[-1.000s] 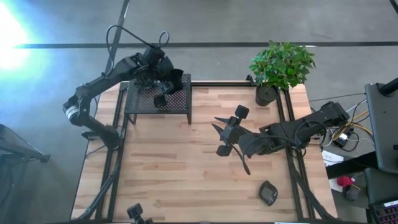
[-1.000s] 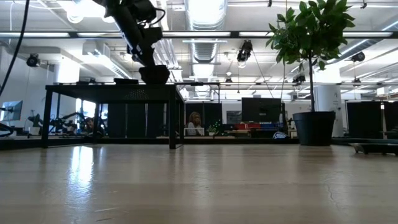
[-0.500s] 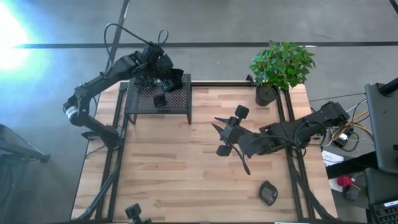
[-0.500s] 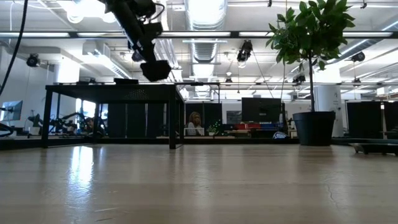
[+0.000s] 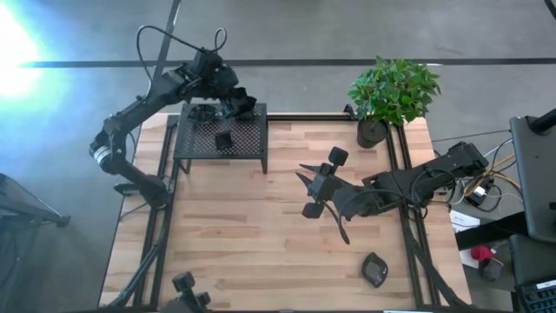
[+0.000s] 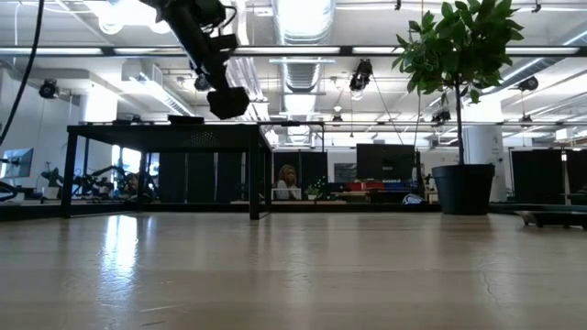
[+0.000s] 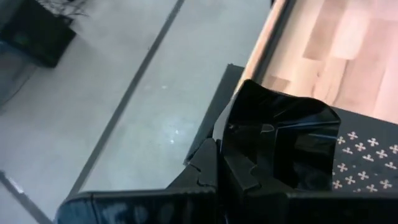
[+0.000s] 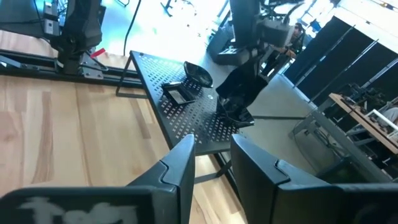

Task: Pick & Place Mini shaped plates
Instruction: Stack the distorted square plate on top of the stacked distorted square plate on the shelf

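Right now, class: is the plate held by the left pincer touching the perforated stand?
Apart. The low view shows the plate in the left pincer hanging above the stand, with background visible between.

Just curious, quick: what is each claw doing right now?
Left gripper: shut on a plate, above the stand.
Right gripper: open, empty.

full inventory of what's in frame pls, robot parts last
glossy black mini plates: three; one square and one rounded on the stand, one held above its back edge
black perforated metal stand: one, table's back left
potted green plant: one, black pot, back right corner
small black rounded device: one, front right
light wooden table: one
left gripper: shut on the held plate
right gripper: open, hovering mid-table
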`<state>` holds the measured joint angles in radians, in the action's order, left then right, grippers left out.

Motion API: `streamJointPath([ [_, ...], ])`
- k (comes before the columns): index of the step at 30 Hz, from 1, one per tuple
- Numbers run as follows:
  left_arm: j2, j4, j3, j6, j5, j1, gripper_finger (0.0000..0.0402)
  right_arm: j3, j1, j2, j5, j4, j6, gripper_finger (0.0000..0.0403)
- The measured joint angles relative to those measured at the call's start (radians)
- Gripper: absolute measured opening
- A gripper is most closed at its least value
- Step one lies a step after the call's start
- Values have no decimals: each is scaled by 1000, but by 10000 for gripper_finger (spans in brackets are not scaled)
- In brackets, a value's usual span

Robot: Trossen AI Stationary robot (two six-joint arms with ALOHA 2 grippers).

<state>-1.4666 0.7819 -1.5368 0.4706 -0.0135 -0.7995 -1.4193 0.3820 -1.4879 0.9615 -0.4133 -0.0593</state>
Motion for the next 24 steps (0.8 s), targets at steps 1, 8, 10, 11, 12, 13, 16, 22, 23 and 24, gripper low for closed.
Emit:
streamJointPath([
  [1, -9, 1, 0, 7, 9, -2, 0, 0, 0, 0, 0, 0, 0, 100],
  [8, -62, 19, -12, 53, 24, -6, 0, 0, 0, 0, 0, 0, 5, 96],
  [10, -75, 36, -28, 54, 36, -7, 0, 0, 0, 0, 0, 0, 4, 95],
  [11, -81, 49, -39, 54, 47, -8, 0, 0, 0, 0, 0, 0, 4, 95],
  [12, -86, 62, -48, 55, 61, -8, 0, 0, 0, 0, 0, 0, 4, 96],
  [13, -91, 72, -58, 54, 72, -8, 0, 0, -1, 0, 0, 0, 4, 96],
  [16, -103, 85, -80, 55, 84, -9, 0, 0, -1, 0, 0, 0, 4, 97],
  [22, -128, 149, -93, 63, 91, -13, 0, 0, -1, 0, 0, 0, 5, 91],
  [23, -129, 164, -96, 62, 91, -16, 0, 0, -1, 0, 0, -1, 5, 90],
  [24, -130, 172, -99, 57, 91, -17, 0, 0, -1, 0, 0, 0, 5, 89],
])
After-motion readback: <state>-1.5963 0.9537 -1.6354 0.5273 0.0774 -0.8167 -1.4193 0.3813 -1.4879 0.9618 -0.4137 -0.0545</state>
